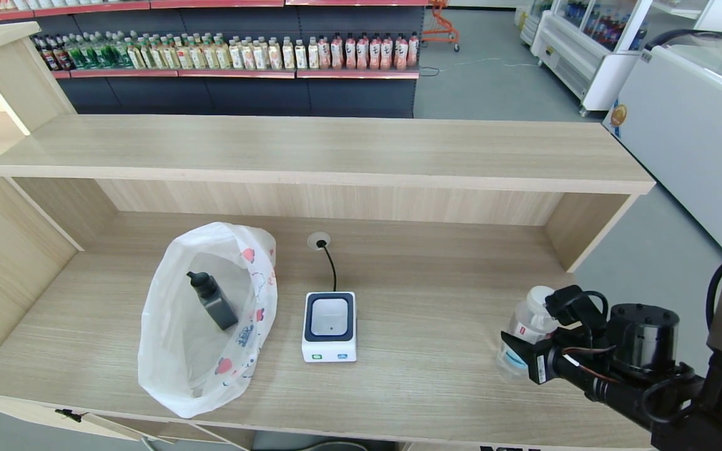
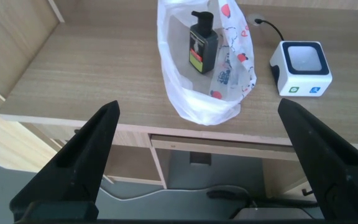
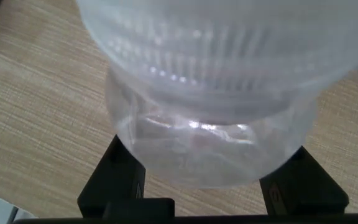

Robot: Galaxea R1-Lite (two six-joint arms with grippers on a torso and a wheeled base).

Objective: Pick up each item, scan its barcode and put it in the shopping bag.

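A clear plastic bottle (image 1: 529, 321) with a white cap and red label stands upright near the counter's right end. My right gripper (image 1: 539, 335) is shut on it, with a finger pressed to each side of the bottle (image 3: 210, 124) in the right wrist view (image 3: 210, 183). A white shopping bag (image 1: 192, 357) lies open at the left of the counter, with a dark pump bottle (image 1: 214, 302) inside. The white scanner (image 1: 329, 326) sits in the middle. My left gripper (image 2: 197, 168) hangs open above and in front of the counter's front edge, facing the bag (image 2: 191, 102), the dark bottle (image 2: 202, 46) and the scanner (image 2: 300, 67).
The scanner's black cable (image 1: 331, 263) runs back to a grommet. A raised wooden ledge (image 1: 323, 153) borders the back of the counter, and side panels close both ends. Bare counter lies between the scanner and the clear bottle. A white freezer (image 1: 693, 131) stands off to the right.
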